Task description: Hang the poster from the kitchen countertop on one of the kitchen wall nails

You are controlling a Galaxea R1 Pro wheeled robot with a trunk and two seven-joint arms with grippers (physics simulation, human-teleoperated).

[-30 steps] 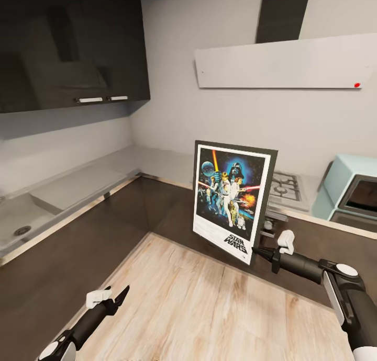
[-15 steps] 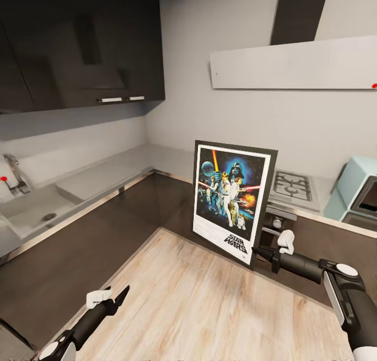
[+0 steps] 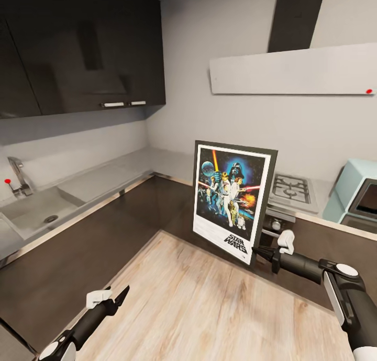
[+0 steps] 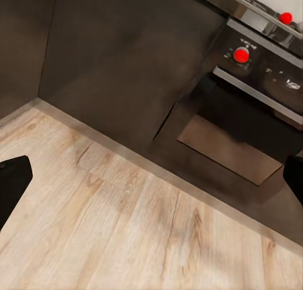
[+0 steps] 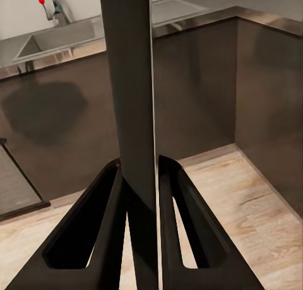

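One poster point(image 3: 231, 202) reading "STAR WARS", right gripper point(image 3: 260, 252) clamping.

Pale wood-plank floor point(image 4: 126, 227) fills the near part of the left wrist view, meeting a row of dark brown-grey cabinet fronts point(image 4: 120, 63). Beside the cabinets sits a black built-in oven point(image 4: 243, 123) with a glass door and one round red knob point(image 4: 241, 55). The left hand's point(image 4: 151, 183) dark fingertips point(image 4: 11, 183) stand wide apart.
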